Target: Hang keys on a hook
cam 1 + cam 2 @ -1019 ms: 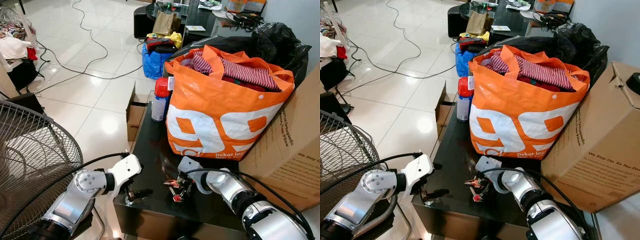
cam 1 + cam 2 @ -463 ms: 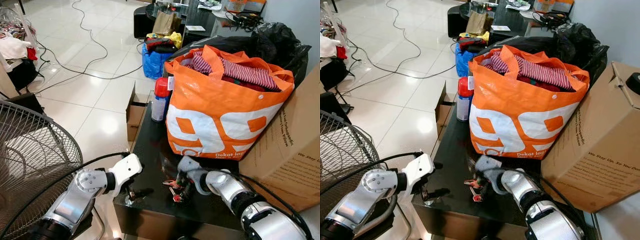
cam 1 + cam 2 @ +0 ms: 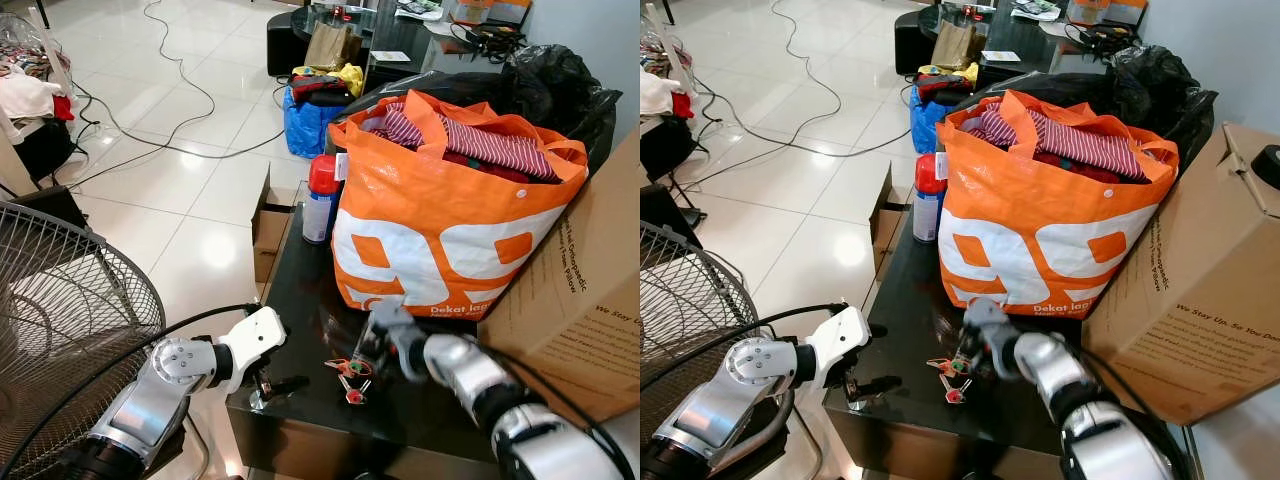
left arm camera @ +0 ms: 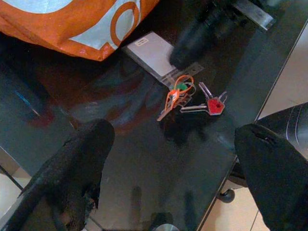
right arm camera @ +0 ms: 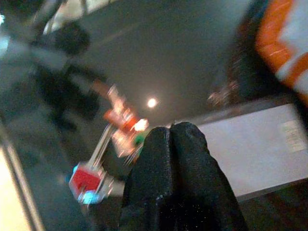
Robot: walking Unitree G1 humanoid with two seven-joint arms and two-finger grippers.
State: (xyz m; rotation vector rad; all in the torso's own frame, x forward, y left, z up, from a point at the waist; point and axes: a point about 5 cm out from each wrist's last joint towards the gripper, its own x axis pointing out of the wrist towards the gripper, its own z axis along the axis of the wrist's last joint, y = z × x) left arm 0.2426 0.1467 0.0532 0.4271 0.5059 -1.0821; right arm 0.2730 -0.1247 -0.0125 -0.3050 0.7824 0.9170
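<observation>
Here the keys (image 3: pixel 350 372) lie on the dark counter (image 3: pixel 300 300) near the orange bag (image 3: pixel 445 235). The right tool (image 3: pixel 372 345), clenched empty, hovers just beyond them; the left tool (image 3: pixel 268 386) waits spread, probably ready to help.

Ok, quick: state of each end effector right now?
Left end effector: open, holding nothing, near the table's front edge.
Right end effector: fingers pressed shut at the keys; it holds nothing.

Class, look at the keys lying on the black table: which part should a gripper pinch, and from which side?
Probably the orange loop at the bunch's middle, from straight above. The keys lie flat on the table, so their thin blades offer little edge, while the loop stands slightly proud.
</observation>
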